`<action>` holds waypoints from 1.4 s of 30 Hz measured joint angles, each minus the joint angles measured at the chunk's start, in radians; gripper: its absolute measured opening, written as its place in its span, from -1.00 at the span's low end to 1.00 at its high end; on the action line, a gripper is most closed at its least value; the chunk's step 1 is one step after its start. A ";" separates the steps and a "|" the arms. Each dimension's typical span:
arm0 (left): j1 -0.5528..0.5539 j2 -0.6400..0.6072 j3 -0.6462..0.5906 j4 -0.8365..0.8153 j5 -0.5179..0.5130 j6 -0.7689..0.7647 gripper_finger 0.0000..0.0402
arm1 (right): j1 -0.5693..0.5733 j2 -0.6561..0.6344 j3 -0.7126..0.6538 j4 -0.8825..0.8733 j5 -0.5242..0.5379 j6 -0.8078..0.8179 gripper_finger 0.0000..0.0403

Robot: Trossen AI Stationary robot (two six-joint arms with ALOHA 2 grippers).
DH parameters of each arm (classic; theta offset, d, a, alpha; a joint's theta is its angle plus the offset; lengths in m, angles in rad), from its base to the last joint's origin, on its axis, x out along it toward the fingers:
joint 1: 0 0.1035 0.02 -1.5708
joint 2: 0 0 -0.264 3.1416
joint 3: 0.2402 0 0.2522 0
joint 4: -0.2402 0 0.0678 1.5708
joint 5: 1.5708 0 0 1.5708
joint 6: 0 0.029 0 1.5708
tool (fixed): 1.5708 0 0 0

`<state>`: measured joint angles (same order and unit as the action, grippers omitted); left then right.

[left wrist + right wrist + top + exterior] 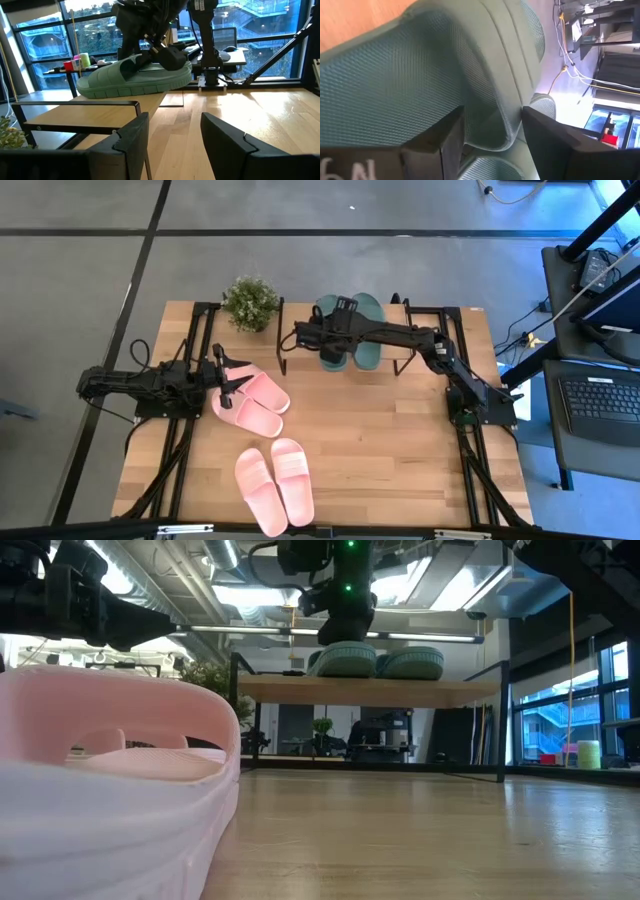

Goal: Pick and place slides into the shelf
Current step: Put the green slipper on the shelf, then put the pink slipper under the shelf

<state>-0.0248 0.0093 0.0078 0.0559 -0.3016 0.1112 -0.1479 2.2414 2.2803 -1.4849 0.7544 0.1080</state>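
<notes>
Two green slides (368,330) lie side by side on the shelf (370,690) at the table's far edge. My right gripper (325,340) reaches over the shelf from the right and is part open around the left green slide's strap. One light pink pair (255,402) lies sole-down on the table's left half. My left gripper (232,383) hovers open above it, fingers level and pointing right, touching nothing. A second pink pair (275,485) lies near the table's near edge, and one of its slides (110,770) fills the low view's left side. My right gripper (492,135) has the green slide's strap at its edge (507,125) between the two parted fingers. It comes from above, slanting down over the shelf. The slide sits level, its sole (125,91) on or just above the shelf's top board; I cannot tell which.
A small potted plant (250,302) stands at the far edge, left of the shelf. The shelf's thin black legs (145,145) stand on the table. Bare table (400,450) stretches across the middle and the right half.
</notes>
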 joint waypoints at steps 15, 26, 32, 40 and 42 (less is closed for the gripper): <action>0.000 0.000 0.000 0.000 0.000 0.000 -0.14 | 0.010 0.000 0.000 0.019 -0.004 0.022 -0.03; 0.000 0.000 0.000 0.000 0.000 0.001 -0.14 | 0.010 -0.014 0.037 -0.036 0.005 0.019 -0.03; 0.000 0.000 0.000 0.000 0.000 0.001 -0.14 | 0.014 -0.043 0.062 -0.049 0.009 0.019 -0.03; 0.000 0.000 0.000 0.000 0.000 0.001 -0.14 | 0.039 -0.088 0.075 -0.086 -0.013 0.067 -0.03; 0.000 0.000 0.000 0.000 0.000 0.000 -0.14 | 0.057 -0.109 0.075 -0.086 -0.059 0.069 -0.03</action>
<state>-0.0247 0.0090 0.0076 0.0559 -0.3016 0.1114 -0.0905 2.1327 2.3554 -1.5707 0.6956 0.1767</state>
